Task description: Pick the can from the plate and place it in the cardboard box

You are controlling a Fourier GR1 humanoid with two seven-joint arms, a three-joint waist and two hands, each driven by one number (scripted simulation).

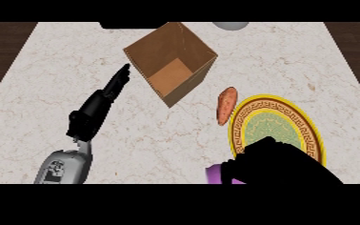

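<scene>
We see the right hand [281, 164] low over the near part of the plate [309, 128], a dark mass curled over something purple [216, 174] at the plate's near-left edge. That purple piece is probably the can, though the hand hides most of it, so we cannot be sure how it lies or whether it is already off the plate. The fingers look curled round it, and we read the hand as holding the can.

The left hand [98, 107] lies on the counter [56, 66] to the left of the cardboard box [171, 62], fingers straight and pointing far, holding nothing.

The box stands open near the far middle of the counter, well apart from the plate. An orange sweet potato [226, 106] lies just beside the plate's left rim, between plate and box.

We judge the step to be the grasp or the start of the lift. The next move calls for raising the can over the sweet potato and carrying it far and left, above the box's open top.
</scene>
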